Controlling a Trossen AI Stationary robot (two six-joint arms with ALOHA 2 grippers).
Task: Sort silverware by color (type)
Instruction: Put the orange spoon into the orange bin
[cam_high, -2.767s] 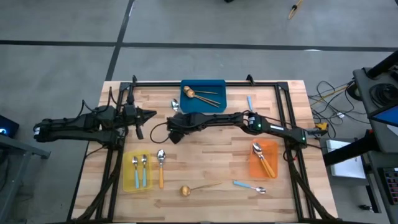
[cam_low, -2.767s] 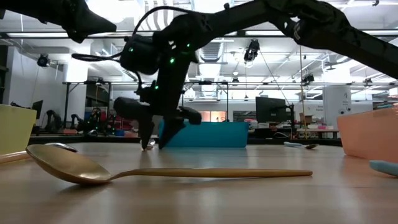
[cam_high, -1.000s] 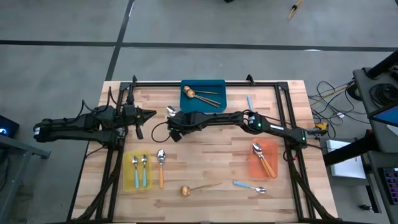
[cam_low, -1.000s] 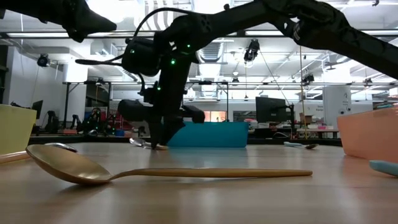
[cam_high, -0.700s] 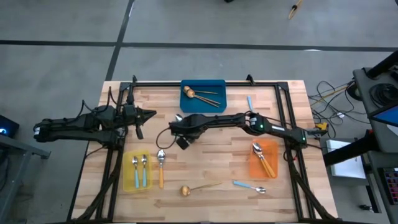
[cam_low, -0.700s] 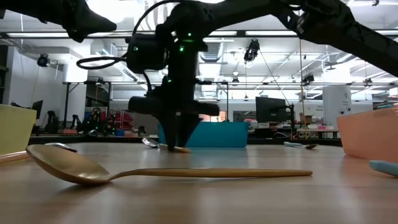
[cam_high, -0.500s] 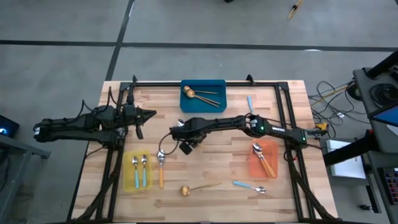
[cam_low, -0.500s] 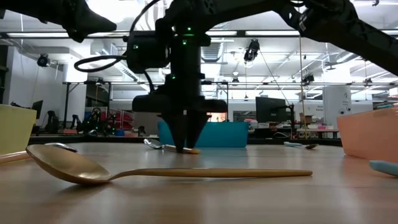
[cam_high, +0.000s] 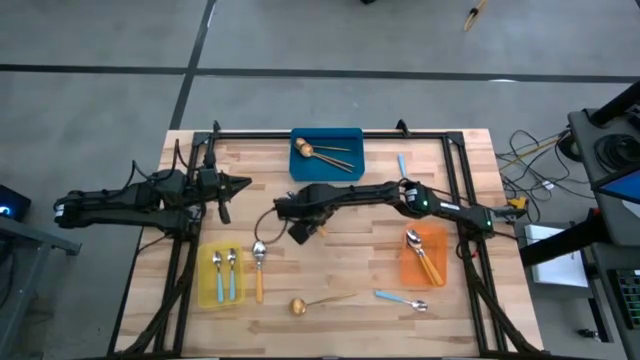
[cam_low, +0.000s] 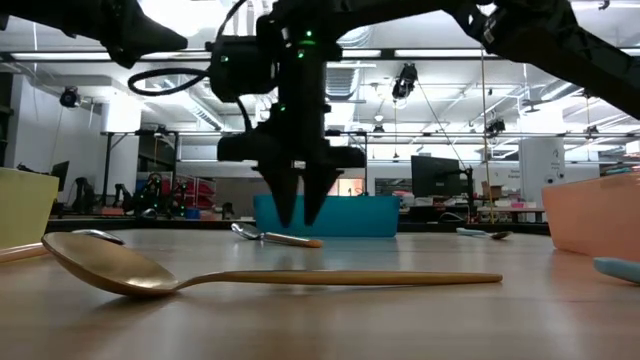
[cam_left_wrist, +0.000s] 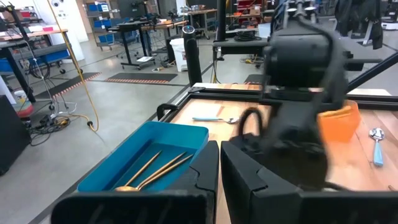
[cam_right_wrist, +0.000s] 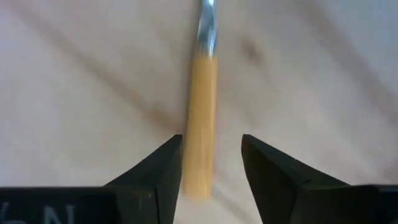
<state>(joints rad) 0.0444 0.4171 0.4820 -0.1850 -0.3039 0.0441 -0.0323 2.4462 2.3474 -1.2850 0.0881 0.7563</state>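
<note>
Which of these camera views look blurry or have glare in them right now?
Right wrist view: the orange-handled spoon is soft and smeared below the right gripper. Left wrist view: the other arm is motion-blurred, the blue bin fairly sharp. Low view: bright ceiling lights silhouette the arm; the gold spoon up close is slightly soft. High view: even, no glare.

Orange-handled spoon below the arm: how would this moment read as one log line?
right tool: open, above orange-handled spoon | spoon: flat on table, not held | left tool: shut, waiting at table's left
</note>
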